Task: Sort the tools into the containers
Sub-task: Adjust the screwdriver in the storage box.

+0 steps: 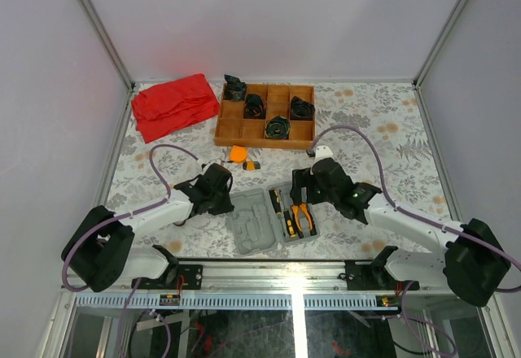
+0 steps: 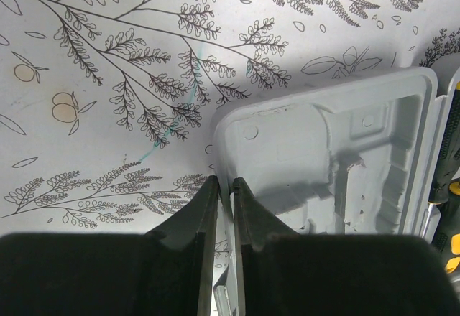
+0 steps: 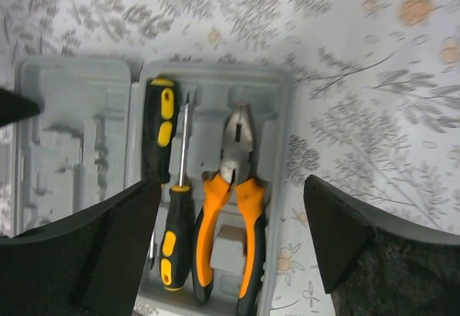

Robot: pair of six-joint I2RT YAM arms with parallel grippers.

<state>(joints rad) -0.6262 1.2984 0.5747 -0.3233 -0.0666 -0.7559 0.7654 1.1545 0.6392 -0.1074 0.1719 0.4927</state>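
your left hand (image 2: 224,187) is clenched on the rim of the flat grey tool case (image 2: 309,143), with the thin plastic edge nipped between its fingers. that looks like a steadying hold, so the open case does not slide while the other half is loaded. your right hand (image 3: 231,187) hangs released, its jaws spread wide and empty, right above the case's filled half. directly beneath it lie the orange-handled pliers (image 3: 236,159), nose pointing away from the hand. just to their left are two black-and-yellow screwdrivers (image 3: 176,237), each sunk into the moulded recesses. the half beside your left hand is bare grey plastic, its recesses unfilled. beyond both hands, on the table short of the wooden tray (image 1: 264,142), the round orange tape measure (image 1: 238,154) and the small yellow-grey piece (image 1: 253,164) lie loose. i'd judge those come next.
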